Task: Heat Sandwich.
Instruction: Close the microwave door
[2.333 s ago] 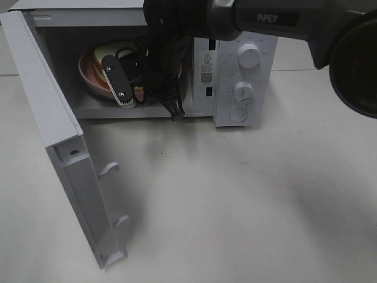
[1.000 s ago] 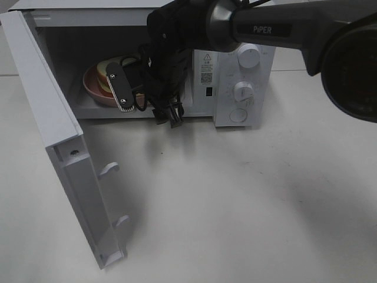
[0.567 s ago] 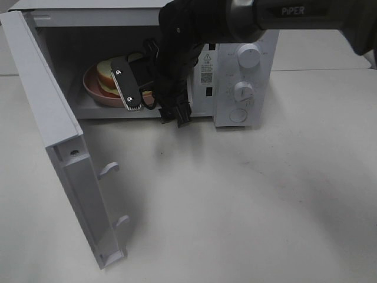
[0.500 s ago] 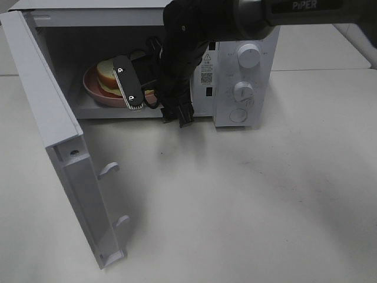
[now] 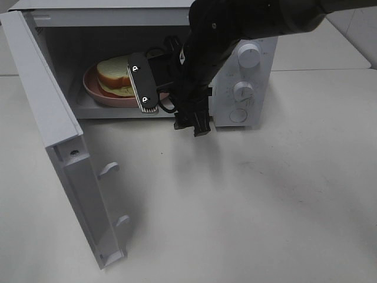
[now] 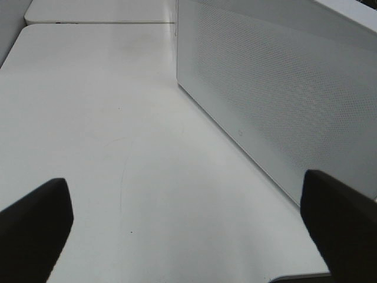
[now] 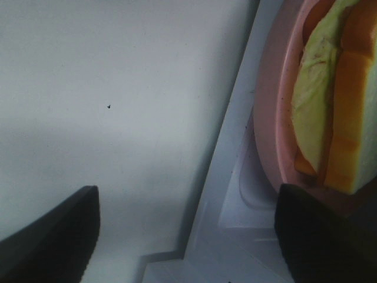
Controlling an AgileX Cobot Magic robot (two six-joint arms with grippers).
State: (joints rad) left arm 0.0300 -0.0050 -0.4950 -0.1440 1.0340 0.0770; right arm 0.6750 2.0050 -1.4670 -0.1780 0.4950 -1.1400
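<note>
Pink plate (image 5: 93, 94) and sandwich (image 5: 115, 72) sit inside the white microwave (image 5: 265, 76), on the left of its floor. The door (image 5: 53, 124) is swung wide toward the near left.

The right gripper (image 5: 174, 118) hangs at the cavity mouth, just right of the plate, with its jaws spread and nothing held. Its wrist view shows the sandwich's edge near one finger (image 7: 318, 236) but apart from it. The left gripper (image 6: 188, 236) is outside the high view. Its own camera shows its fingers (image 6: 32, 230) spread wide over bare table (image 6: 88, 118), beside a white perforated panel (image 6: 283, 100) that I take for the door's outer face.

Loading looks done, so the step in hand is likely clearing the right arm from the opening.
- It should draw straight out toward the near right, raised enough to clear the sill.
- It should not brush the plate rim.
- Only once the opening is free should the door be pushed, flat-on and near its free edge.
- The push should be slow enough that the microwave does not slide.
</note>
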